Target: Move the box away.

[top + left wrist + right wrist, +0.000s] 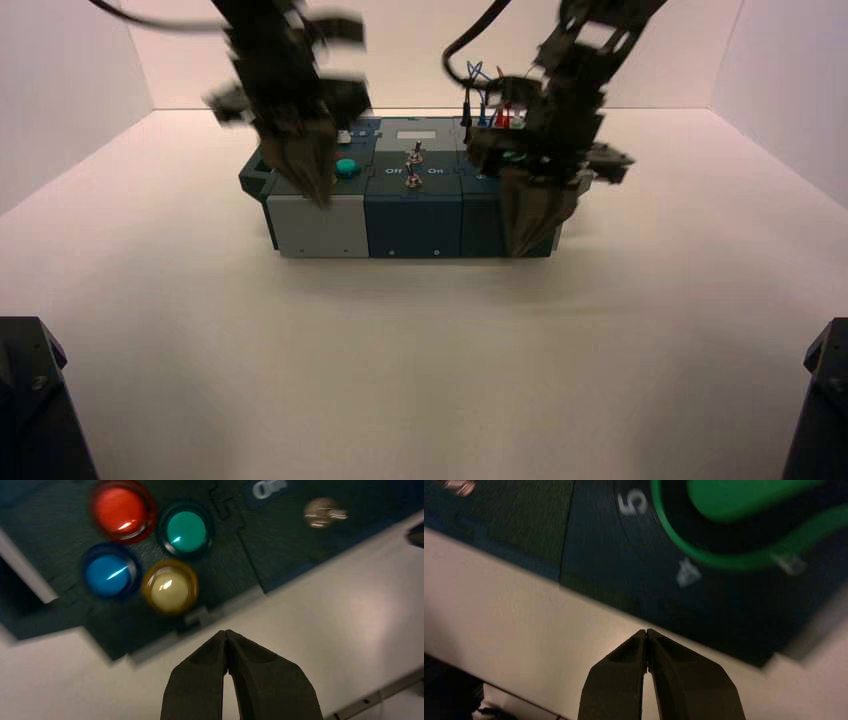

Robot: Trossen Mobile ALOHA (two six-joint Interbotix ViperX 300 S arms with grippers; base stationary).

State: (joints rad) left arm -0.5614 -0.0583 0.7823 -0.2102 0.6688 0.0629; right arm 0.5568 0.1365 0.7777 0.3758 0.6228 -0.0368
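Note:
The box (pixel 410 215), dark teal with a grey left panel, stands at the middle of the white table, far from me. My left gripper (pixel 318 195) hangs shut over its near left edge, in front of the red, green, blue and yellow buttons (pixel 170 586). My right gripper (pixel 525 240) is shut too, at the box's near right edge by the green dial (pixel 744 510). In the left wrist view the tips of my left gripper (pixel 226 632) sit just off the box's front edge (pixel 150 650). The tips of my right gripper (pixel 646 631) also meet over the table beside the box's edge.
Two toggle switches (pixel 412 165) stand at the box's middle, with "Off" and "On" lettering. Wires (pixel 480 85) are plugged in at its back right. White walls close the table on the left, right and far side. Dark arm bases (pixel 30 400) sit at both near corners.

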